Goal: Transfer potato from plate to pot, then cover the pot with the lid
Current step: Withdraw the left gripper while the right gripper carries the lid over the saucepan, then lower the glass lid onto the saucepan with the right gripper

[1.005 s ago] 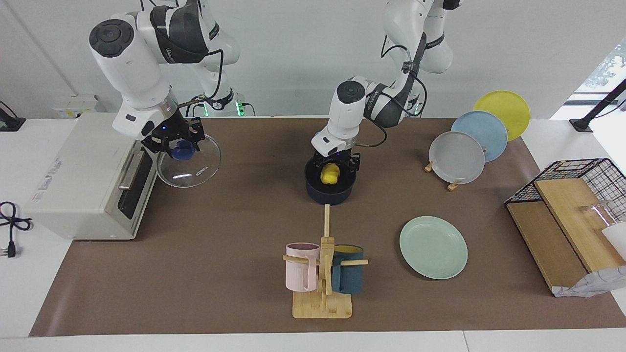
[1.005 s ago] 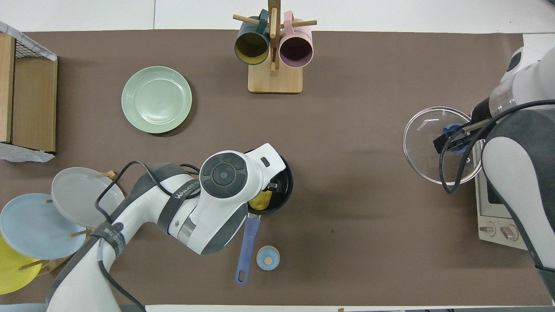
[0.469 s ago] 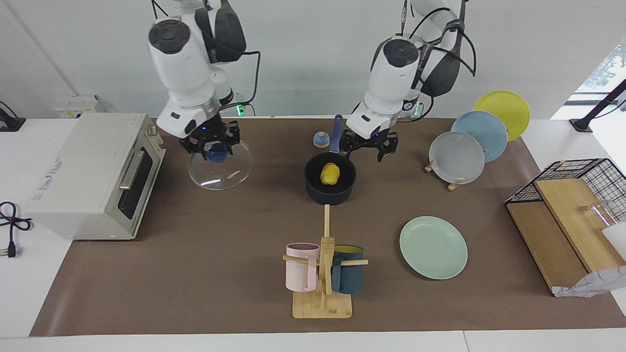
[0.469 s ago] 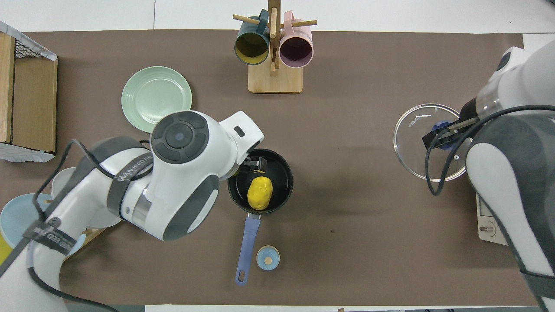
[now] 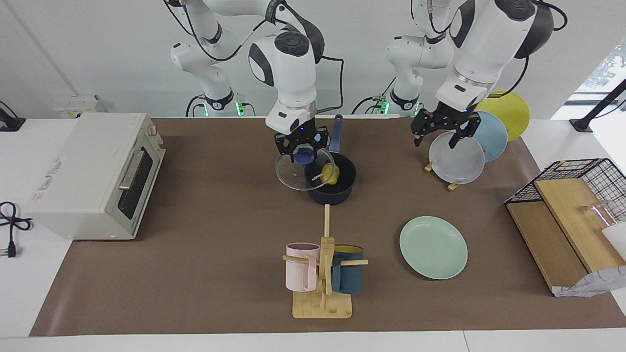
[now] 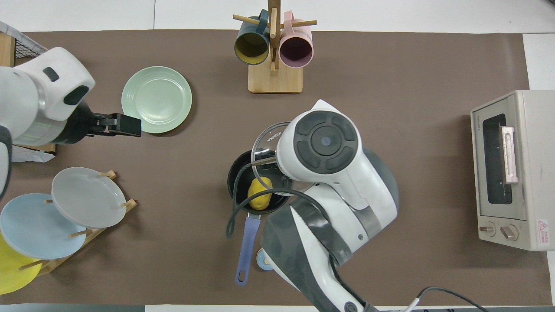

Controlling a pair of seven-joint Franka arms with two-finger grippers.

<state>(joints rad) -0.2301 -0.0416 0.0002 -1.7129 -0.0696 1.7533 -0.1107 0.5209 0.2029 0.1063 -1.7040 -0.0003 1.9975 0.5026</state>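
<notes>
The facing view shows the right gripper [image 5: 301, 145] clamped on the blue knob of the glass lid [image 5: 297, 172], holding it in the air over the rim of the navy pot [image 5: 331, 182] on the side toward the right arm's end of the bench; the overhead view hides that gripper under the arm's white wrist and shows only part of the lid's [image 6: 266, 149] metal rim. The lid is clear, tilted and not seated. The yellow potato [image 6: 259, 193], glossy and lumpy, lies inside the pot's black interior, near the middle of the bench. Both views show the pot's blue handle, pointing toward the robots' edge. The left gripper [image 5: 441, 130] hangs empty with fingers spread high up near the mint-green plate. The mint-green plate [image 5: 433, 247] lies bare toward the left arm's end
</notes>
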